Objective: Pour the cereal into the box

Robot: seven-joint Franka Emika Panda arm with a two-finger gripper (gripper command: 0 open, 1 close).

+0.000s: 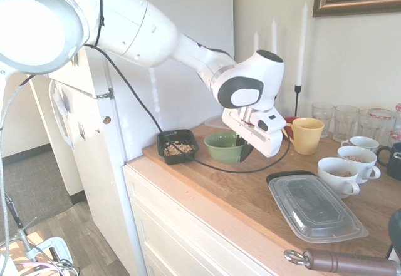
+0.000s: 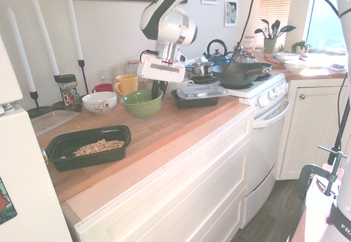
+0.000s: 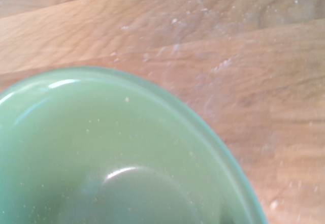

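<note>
The cereal (image 1: pixel 177 147) lay in the box (image 1: pixel 161 143) at the counter's (image 1: pixel 250 188) end, so the pour looked done and the step in hand was setting down the green bowl (image 1: pixel 224 147). Doing it well meant lowering it level until its base sat flat on the wood, then letting go. The gripper (image 1: pixel 245 152) was pinched on the bowl's rim, with box and cereal near it, just beyond the bowl, apart from both

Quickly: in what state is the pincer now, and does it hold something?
Pincer: closed on the rim of the green bowl, which sits upright at the wooden counter.
</note>
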